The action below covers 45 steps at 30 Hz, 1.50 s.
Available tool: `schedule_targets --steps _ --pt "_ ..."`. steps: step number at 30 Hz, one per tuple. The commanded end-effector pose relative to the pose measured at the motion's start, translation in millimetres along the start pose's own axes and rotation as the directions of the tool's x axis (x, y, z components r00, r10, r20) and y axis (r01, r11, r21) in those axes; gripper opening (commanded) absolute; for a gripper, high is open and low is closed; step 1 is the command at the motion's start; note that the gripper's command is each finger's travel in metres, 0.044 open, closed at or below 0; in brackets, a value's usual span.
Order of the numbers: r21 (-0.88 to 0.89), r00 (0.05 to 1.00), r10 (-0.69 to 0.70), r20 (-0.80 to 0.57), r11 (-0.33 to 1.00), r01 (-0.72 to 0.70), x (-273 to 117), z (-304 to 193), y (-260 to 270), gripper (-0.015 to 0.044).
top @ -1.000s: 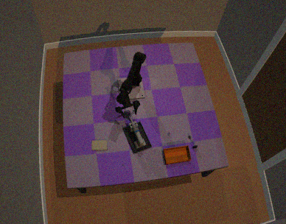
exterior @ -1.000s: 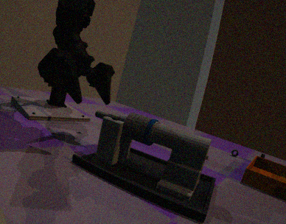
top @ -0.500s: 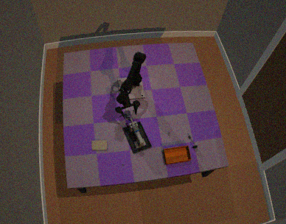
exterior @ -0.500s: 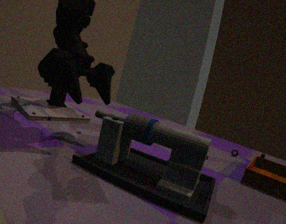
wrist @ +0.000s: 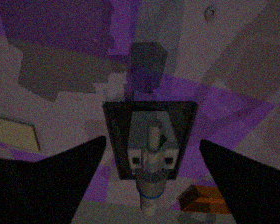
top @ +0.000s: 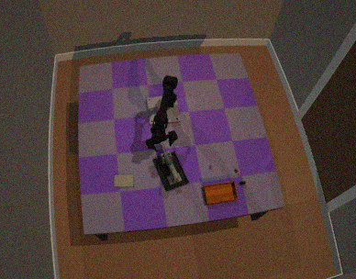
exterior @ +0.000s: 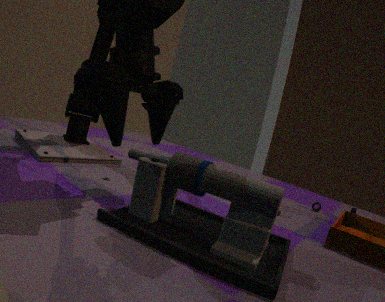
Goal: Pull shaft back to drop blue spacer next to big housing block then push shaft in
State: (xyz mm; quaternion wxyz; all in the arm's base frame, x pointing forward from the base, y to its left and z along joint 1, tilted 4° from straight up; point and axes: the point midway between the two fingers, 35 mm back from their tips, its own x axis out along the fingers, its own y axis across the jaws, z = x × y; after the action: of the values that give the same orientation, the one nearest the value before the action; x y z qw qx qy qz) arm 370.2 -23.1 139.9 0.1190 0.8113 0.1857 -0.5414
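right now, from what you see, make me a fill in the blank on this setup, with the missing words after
The open hand hangs above the end of the thin gray ____. The ring beside the big housing block is colored ____. The open-topped bin is colored ____. The long base under the fixture is ____ in color.

Missing words: shaft; blue; orange; black
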Motion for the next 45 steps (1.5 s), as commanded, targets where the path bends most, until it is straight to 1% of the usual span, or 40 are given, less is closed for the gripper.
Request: schedule_targets --steps 1,3,5,45 --pt "-0.014 0.980 0.021 0.197 1.000 -0.019 -6.2 -8.7 -2.5 0.0440" --pt "-0.022 0.962 0.032 0.272 0.999 -0.027 -9.3 -10.1 -4.1 0.0440" --pt "-0.025 0.954 0.037 0.298 0.999 -0.031 -10.5 -10.5 -4.7 0.0440" --pt "-0.025 0.954 0.037 0.298 0.999 -0.031 -6.6 -9.5 -4.4 0.0440"
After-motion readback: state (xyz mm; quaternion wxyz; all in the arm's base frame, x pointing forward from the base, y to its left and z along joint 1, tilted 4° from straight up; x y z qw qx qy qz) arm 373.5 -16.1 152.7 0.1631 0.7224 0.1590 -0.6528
